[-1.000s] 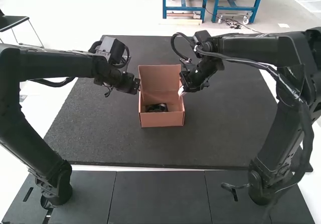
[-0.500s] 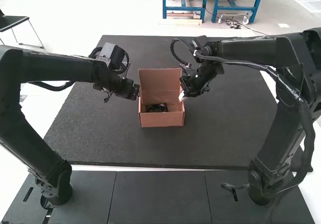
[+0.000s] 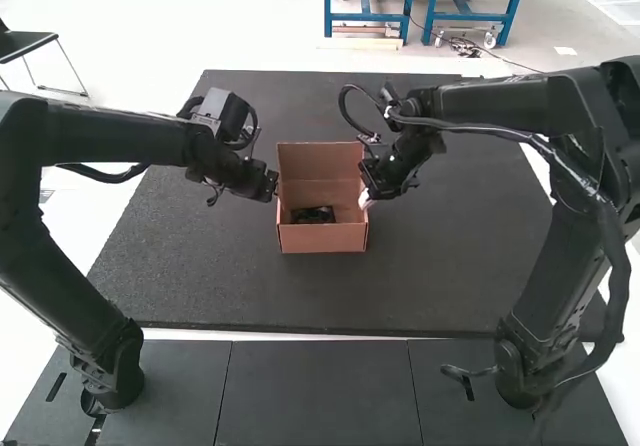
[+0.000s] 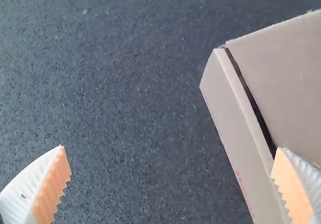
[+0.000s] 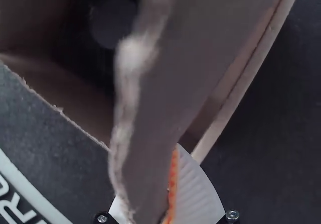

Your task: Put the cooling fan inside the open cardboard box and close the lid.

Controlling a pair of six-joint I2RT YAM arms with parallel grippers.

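Black mat (image 3: 180, 236) under cardboard box (image 3: 322, 234); lid (image 3: 320, 161) stood upright at box's far side. Left hand (image 3: 268, 181) spread wide open just beside box's left wall. Right hand (image 3: 366, 194) at box's right wall, clamped on side flap (image 5: 200, 58). Cooling fan (image 3: 312, 213) lay inside box.

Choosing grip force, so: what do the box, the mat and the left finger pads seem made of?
The box: brown cardboard, matte; a torn flap edge looks fibrous. The mat: probably rubber crumb or foam, dark, speckled, grainy. The pads: orange, toothed, likely soft rubber, on white ribbed plastic.
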